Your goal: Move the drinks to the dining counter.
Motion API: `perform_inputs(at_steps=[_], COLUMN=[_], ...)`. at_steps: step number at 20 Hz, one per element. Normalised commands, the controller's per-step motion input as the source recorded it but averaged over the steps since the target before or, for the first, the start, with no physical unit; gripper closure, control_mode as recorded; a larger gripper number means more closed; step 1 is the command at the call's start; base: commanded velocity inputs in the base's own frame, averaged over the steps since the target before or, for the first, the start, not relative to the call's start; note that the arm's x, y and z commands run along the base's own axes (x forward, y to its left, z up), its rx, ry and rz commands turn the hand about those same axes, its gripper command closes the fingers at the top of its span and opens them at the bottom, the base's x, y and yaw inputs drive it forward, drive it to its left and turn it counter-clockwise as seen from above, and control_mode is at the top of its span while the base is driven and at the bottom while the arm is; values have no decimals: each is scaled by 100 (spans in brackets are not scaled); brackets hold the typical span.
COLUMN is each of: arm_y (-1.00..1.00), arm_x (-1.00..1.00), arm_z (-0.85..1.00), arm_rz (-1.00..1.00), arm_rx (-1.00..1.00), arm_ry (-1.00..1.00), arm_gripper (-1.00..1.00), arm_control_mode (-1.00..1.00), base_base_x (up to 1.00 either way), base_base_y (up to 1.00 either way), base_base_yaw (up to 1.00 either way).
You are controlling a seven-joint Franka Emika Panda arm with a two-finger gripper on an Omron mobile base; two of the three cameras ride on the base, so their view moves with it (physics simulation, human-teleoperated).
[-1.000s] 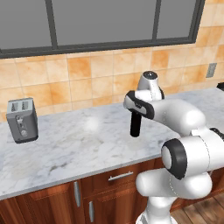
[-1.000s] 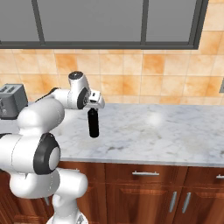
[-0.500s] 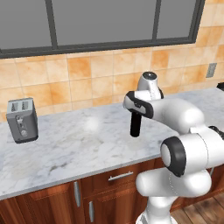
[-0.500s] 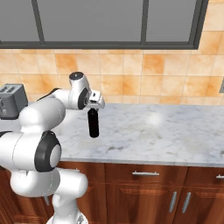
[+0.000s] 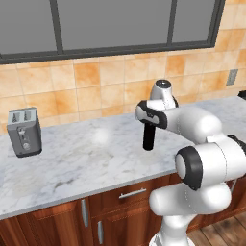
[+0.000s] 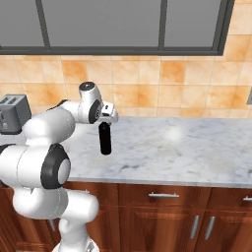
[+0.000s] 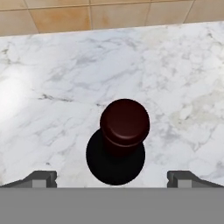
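Observation:
The near-black wine bottle (image 5: 148,137) (image 6: 105,141) stands upright on the marble top over handled wooden cabinets (image 5: 77,158). My gripper (image 5: 150,121) (image 6: 106,120) hangs straight above it. In the hand view the bottle's dark round top (image 7: 124,124) sits between the fingertips (image 7: 41,178), which are spread wide and do not touch it. The gripper (image 7: 111,179) is open. The small white carton and the dining counter are out of view.
A grey toaster (image 5: 25,131) (image 6: 12,112) stands at the left end of the marble top, against the orange tiled wall. A wall outlet (image 5: 232,77) is at the far right. Bare marble (image 6: 187,147) stretches to the bottle's right.

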Motion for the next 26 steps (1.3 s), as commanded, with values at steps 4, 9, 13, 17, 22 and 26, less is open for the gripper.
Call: perform_inputs(at_steps=[4, 9, 13, 17, 22, 26], arm_y=[0, 0, 0, 0, 0, 0], arm_x=[7, 8, 10, 13, 7, 0], arm_z=[-2, -2, -6, -11, -7, 0], arm_rz=[0, 0, 0, 0, 0, 0], arm_rx=[0, 0, 0, 0, 0, 0], arm_ry=[0, 0, 0, 0, -2, -4], arm_gripper=[-100, -100, -100, -100, -100, -100], arm_control_mode=[-100, -100, -100, -100, -100, -100], base_base_x=[0, 0, 0, 0, 0, 0], base_base_y=[0, 0, 0, 0, 0, 0], base_base_yaw=[0, 0, 0, 0, 0, 0])
